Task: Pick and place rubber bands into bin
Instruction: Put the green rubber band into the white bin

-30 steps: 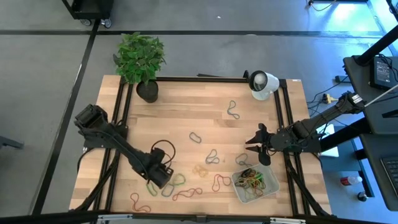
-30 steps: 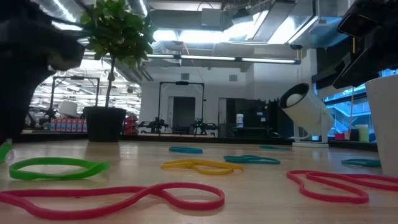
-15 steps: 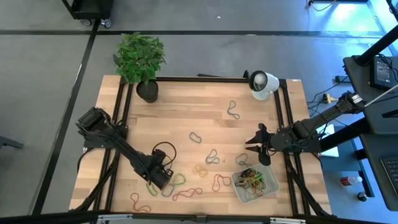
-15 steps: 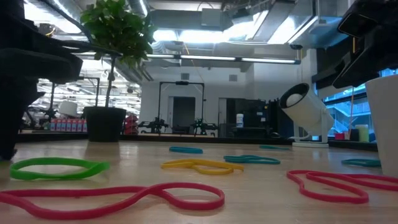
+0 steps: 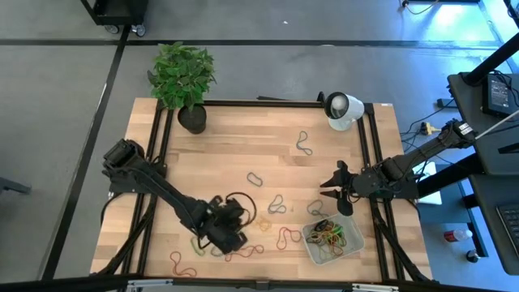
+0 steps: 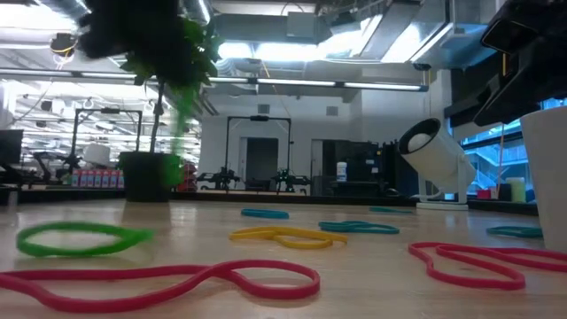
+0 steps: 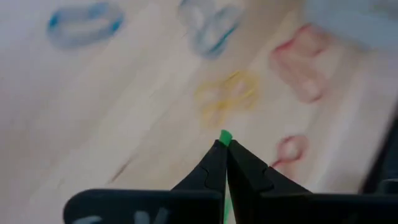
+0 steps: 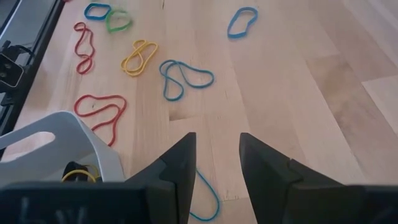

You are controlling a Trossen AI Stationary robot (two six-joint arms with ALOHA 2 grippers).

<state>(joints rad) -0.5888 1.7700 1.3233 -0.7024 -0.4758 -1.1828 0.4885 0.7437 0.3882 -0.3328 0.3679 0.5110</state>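
Left gripper (image 7: 222,152) has lifted, clamping green band (image 7: 225,137).

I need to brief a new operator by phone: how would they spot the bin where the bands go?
Start at the wooden table and go to the corner diagonally opposite the potted plant. The bin lies there, just below the right gripper: a shallow, pale, translucent tray with rounded corners. It alone holds a tangled heap of rubber bands; the others lie singly on wood.

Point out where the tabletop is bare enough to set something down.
Bare wood lies between the black plant pot and the white round device, and along the left edge. Coloured rubber bands crowd the near strip beside the translucent grey bin, where the left gripper works.
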